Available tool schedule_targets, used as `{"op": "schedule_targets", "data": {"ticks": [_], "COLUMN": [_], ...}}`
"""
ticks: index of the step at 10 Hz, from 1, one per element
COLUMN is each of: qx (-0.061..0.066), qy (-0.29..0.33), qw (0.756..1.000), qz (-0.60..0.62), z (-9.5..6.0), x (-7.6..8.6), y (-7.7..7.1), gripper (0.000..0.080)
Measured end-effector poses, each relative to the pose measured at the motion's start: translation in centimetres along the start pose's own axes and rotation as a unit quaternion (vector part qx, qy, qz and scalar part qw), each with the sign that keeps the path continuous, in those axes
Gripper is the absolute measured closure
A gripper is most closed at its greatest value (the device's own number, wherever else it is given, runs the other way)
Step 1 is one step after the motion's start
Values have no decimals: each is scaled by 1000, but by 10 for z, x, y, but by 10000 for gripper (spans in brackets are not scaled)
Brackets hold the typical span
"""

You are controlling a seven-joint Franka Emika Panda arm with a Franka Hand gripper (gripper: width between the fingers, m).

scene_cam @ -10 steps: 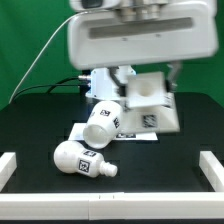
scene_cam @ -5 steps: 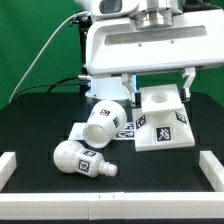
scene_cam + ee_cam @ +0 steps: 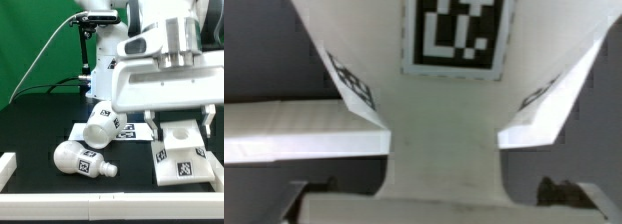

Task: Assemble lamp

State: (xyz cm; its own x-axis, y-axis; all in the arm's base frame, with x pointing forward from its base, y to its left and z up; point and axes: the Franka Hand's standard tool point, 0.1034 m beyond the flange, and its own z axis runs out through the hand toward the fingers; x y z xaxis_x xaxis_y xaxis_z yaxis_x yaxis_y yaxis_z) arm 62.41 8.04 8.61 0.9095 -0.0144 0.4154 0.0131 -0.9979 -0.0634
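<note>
My gripper (image 3: 180,124) is shut on the lamp's flat square base (image 3: 184,158) and holds it at the exterior view's right, low over the black table near the front. In the wrist view the base (image 3: 446,110) with its tag fills the picture between my fingers (image 3: 319,192). The tapered shade (image 3: 103,122) lies on its side on the marker board (image 3: 128,128). The rounded bulb (image 3: 80,160) lies on its side at the front of the exterior view's left. Both are apart from my gripper.
A low white wall (image 3: 8,166) borders the table on the exterior view's left and along the front (image 3: 90,204). The white robot pedestal (image 3: 104,68) stands behind the marker board. A cable (image 3: 40,55) runs down at the back.
My gripper has carried the base from above the marker board toward the exterior view's right and nearer the front, and lower. The shade and bulb have not moved.
</note>
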Motion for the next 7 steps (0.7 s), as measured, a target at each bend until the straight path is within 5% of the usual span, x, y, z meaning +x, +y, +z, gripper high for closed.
{"op": "schedule_targets", "data": {"ticks": [3,7], "qx": [-1,0], "qy": [-3,65], "qw": [1000,998], "qz": [-4,-12], "z": [17,26], "x": [-7,7], "y": [0,-6], "gripper": [267,267]}}
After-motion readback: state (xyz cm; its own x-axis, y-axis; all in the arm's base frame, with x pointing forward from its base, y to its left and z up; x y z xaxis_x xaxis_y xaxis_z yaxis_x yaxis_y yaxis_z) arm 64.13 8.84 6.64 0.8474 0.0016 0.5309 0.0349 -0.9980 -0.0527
